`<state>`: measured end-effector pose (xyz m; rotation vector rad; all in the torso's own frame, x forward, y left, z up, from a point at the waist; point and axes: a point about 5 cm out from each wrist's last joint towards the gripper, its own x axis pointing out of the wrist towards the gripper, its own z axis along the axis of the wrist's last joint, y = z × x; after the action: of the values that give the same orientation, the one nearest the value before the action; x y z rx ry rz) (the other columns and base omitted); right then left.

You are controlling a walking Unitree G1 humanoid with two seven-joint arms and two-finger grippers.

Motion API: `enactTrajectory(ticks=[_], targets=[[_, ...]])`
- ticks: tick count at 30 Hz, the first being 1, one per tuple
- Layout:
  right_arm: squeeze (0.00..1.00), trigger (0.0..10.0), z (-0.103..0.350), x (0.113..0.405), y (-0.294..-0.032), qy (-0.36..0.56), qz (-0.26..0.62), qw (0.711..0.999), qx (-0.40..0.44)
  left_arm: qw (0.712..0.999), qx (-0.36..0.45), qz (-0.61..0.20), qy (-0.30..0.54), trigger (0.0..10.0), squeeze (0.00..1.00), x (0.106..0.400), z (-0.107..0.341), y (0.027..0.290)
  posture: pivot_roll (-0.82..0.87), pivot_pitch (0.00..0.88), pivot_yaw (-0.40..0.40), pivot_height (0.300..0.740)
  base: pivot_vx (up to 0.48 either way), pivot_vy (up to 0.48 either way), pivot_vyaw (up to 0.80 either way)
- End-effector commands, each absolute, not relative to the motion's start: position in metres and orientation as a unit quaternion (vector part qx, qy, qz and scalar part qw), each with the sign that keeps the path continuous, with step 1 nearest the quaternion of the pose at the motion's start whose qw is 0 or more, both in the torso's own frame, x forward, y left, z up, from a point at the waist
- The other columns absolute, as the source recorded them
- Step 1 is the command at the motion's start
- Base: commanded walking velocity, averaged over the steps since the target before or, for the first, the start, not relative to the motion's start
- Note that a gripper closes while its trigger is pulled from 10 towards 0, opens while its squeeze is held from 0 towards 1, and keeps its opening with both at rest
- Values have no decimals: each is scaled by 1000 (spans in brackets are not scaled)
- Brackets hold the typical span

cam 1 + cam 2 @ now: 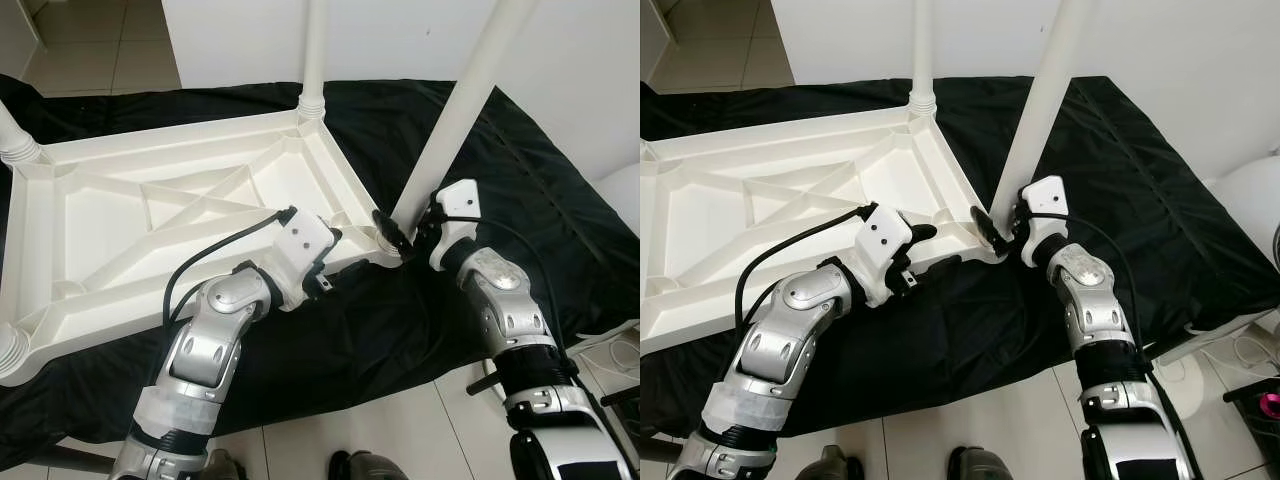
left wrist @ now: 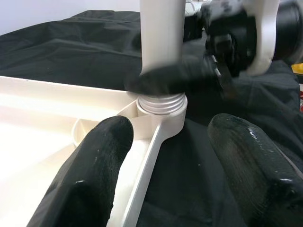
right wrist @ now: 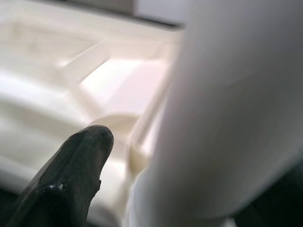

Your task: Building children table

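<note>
A white plastic table top [image 1: 110, 215] lies upside down on a black cloth [image 1: 540, 180]. One white leg [image 1: 314, 50] stands upright in the far right corner. A second leg [image 1: 462, 105] leans in the near right corner socket [image 2: 161, 103], its threaded end showing. My right gripper [image 1: 408, 235] is open around this leg just above the socket, one finger [image 2: 175, 75] across it. My left gripper [image 1: 335, 262] is open beside that corner, straddling the table's rim: one finger [image 2: 102, 156] sits over the inside, the other [image 2: 246, 156] over the cloth.
Two more leg stubs stand at the far left corner [image 1: 15, 140] and the near left corner [image 1: 10, 350]. A white wall [image 1: 240, 40] rises right behind the cloth. Pale tile floor [image 1: 400, 430] lies in front, with cables and a box [image 1: 615, 355] at the right.
</note>
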<state>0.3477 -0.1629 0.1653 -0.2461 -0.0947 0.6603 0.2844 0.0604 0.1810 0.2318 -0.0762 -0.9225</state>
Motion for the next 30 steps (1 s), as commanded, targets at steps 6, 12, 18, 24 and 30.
enactTrajectory(ticks=[6, 12, 18, 24, 30], targets=[[0, 7765, 165, 356, -163, -26, 369, 916, -158, 909, 110, -401, -33, 10000, 0, 289, 181, 59, -59, 94, -29, 740, 0, 0, 0], [0, 0, 161, 361, -170, -5, 367, 915, -169, 910, 111, -397, -34, 10000, 0, 288, 182, 60, -50, 93, -37, 740, 0, 0, 0], [0, 0, 149, 357, -175, 15, 377, 910, -175, 912, 109, -394, -33, 10000, 0, 288, 182, 61, -53, 96, -37, 740, 0, 0, 0], [0, 10000, 139, 354, -176, 29, 378, 912, -155, 913, 107, -393, -33, 10000, 0, 289, 183, 62, -59, 99, -31, 740, 0, 0, 0], [0, 10000, 131, 354, -177, 43, 355, 931, -79, 911, 108, -396, -32, 10000, 0, 289, 183, 62, -61, 102, -26, 740, 0, 0, 0]])
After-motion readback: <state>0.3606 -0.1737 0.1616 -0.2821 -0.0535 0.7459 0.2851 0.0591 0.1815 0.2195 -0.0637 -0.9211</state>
